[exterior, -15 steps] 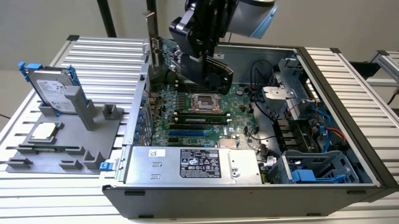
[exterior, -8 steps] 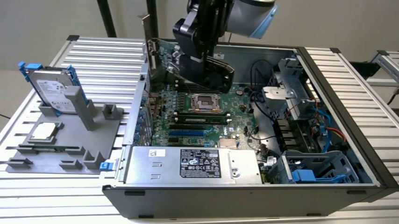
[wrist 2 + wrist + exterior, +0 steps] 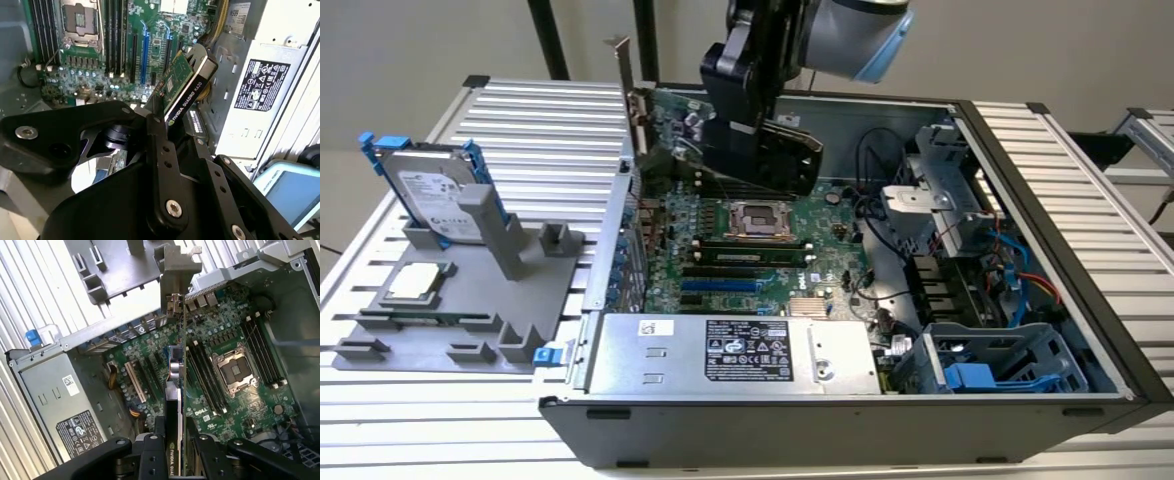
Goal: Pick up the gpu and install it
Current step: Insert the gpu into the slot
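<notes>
In the exterior view, from its left to its right: one grey fixture tray (image 3: 534, 300) is lying on a ribbed aluminium table (image 3: 534, 120). One silver hard drive (image 3: 438, 195) in a blue frame is standing upright in the tray. One small square CPU chip (image 3: 416, 283) is lying flat in the tray, nearer the camera.

Just beside the tray, one open computer case (image 3: 827, 435) is lying on its side. It is showing one green motherboard (image 3: 720, 255) with one empty CPU socket (image 3: 758, 220). One silver power supply (image 3: 734, 350) is running along the near wall, and one blue drive cage (image 3: 994, 365) is sitting in the near corner at the exterior view's right.

One black gripper (image 3: 750, 140) is reaching down into the case from above. Its fingers are clamped tight on the one gpu (image 3: 670, 125), pinching the card across its two flat faces. In the first wrist view the gripper (image 3: 175, 460) is holding the gpu (image 3: 176, 372) edge-on.

The gpu is hanging tilted over the motherboard, toward the far wall. Its silver bracket (image 3: 176, 270) is pointing at the case wall beside the tray. In the second wrist view the gpu (image 3: 182, 82) is hovering by one blue expansion slot (image 3: 144, 55), with its far corner near the power supply (image 3: 260, 85).

The case's upper side is standing open, leaving free room above the board, while walls are closing it in on four sides. Whether the card's lower edge is touching a slot cannot be told.
</notes>
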You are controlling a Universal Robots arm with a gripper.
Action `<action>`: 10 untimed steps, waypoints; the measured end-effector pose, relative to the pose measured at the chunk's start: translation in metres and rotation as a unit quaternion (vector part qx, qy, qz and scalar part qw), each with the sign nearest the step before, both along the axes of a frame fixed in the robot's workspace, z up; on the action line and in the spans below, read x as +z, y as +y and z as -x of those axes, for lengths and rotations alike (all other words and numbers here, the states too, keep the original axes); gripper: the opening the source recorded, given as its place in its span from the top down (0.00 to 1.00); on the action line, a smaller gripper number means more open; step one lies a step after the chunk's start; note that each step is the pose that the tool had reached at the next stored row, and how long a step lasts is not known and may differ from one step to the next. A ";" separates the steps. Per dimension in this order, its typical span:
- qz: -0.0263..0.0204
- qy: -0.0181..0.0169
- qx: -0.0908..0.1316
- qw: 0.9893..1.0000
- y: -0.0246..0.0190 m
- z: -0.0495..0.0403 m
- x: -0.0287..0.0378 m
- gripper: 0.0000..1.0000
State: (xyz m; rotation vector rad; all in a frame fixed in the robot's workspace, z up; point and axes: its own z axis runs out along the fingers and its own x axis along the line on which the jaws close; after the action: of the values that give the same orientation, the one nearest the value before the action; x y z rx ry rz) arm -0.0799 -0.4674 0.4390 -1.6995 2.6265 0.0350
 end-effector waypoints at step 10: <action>0.000 0.000 0.070 0.998 0.0000 0.0000 0.0000 1.00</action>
State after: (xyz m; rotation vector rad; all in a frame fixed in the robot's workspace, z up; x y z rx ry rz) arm -0.0799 -0.4674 0.4390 -1.8800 2.5023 0.0364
